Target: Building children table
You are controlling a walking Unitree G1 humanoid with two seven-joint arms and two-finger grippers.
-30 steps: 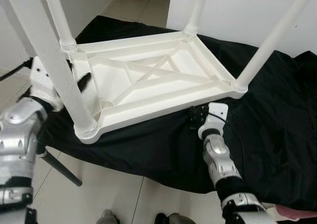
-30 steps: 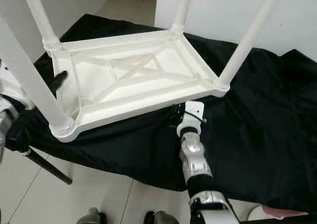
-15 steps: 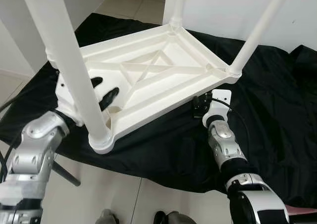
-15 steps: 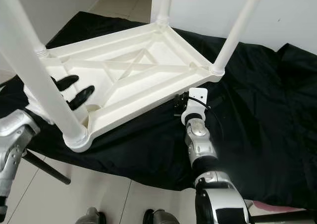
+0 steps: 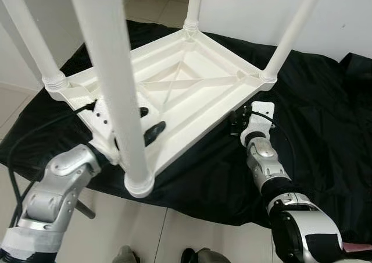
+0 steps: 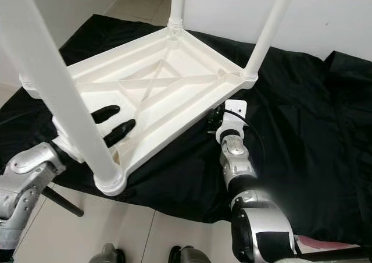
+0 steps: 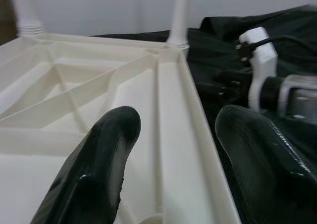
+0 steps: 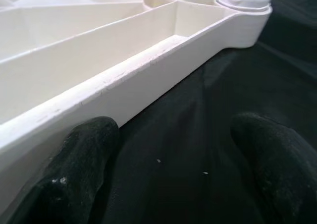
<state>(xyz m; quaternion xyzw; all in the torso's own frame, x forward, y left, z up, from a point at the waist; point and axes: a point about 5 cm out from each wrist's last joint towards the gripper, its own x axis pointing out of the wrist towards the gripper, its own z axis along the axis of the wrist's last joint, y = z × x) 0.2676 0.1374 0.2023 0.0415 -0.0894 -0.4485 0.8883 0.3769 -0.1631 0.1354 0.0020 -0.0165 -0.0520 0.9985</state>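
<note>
My left gripper (image 6: 113, 123), fingers spread, straddles the upturned children's table (image 5: 192, 88) rim; my right gripper (image 8: 173, 169), parted, rests on black cloth (image 5: 325, 117) beside its edge.

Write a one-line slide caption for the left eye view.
Upturned white table on black cloth, left gripper open inside its frame, right gripper at its side rim.
</note>
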